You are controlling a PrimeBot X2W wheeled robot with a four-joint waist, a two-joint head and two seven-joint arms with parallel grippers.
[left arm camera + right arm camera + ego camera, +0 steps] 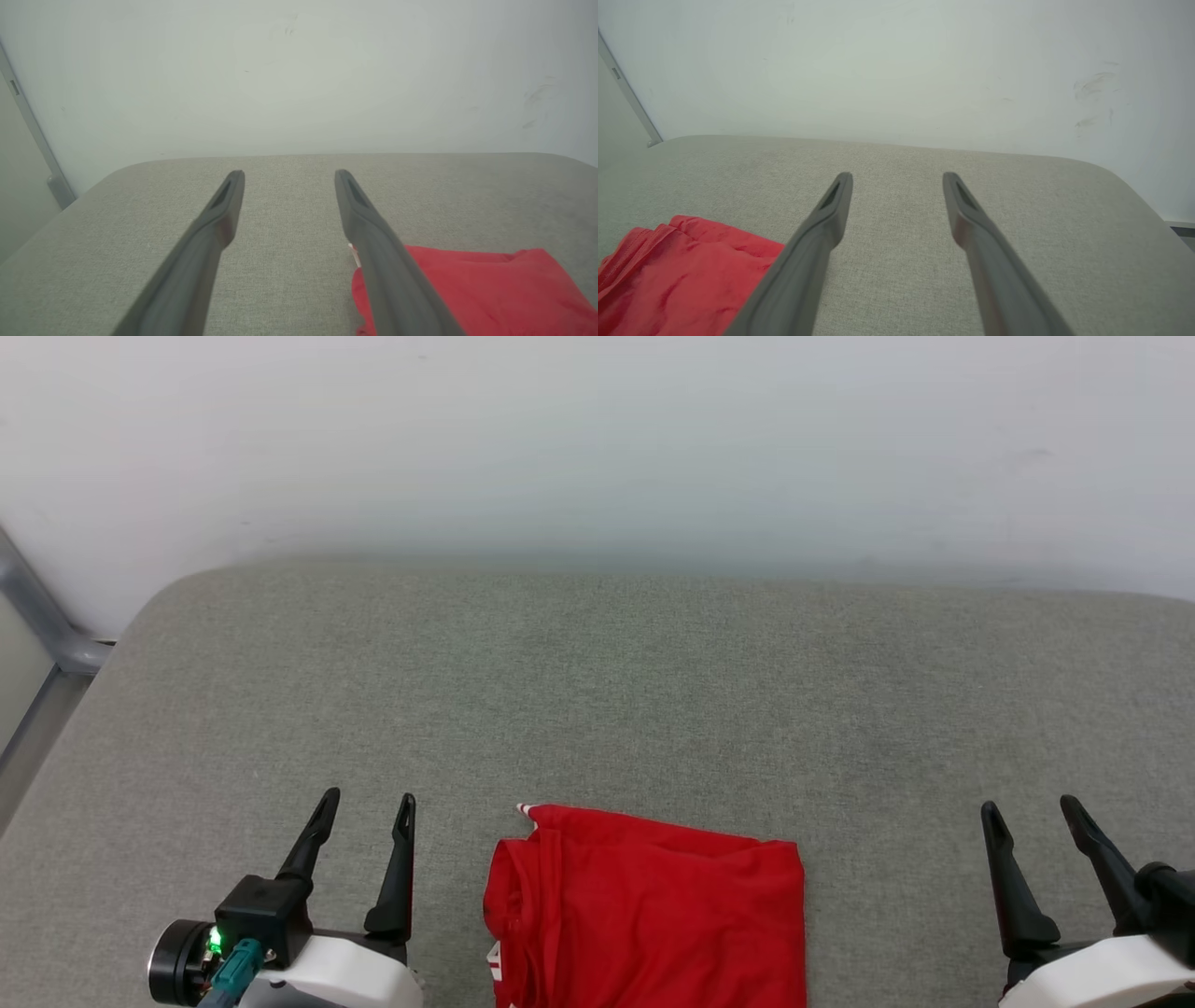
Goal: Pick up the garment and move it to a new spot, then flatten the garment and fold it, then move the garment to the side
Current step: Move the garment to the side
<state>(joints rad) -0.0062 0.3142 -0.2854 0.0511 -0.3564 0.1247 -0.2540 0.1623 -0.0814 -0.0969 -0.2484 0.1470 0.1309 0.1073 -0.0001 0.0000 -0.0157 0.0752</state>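
Note:
The garment (649,915) is a red shirt lying folded in a compact rectangle at the near middle of the grey cushioned surface (597,691), with a bit of striped trim at its far left corner. It runs off the bottom of the head view. My left gripper (366,801) stands open to the left of it, apart from the cloth, fingers pointing away. My right gripper (1030,807) stands open well to the right. The left wrist view has the garment (490,289) at lower right beside my left gripper (288,173). The right wrist view has the garment (677,275) at lower left of my right gripper (897,176).
A pale wall (597,439) rises behind the grey surface's far edge. A grey metal frame (47,625) stands off the far left corner. The surface's rounded corners show at far left and far right.

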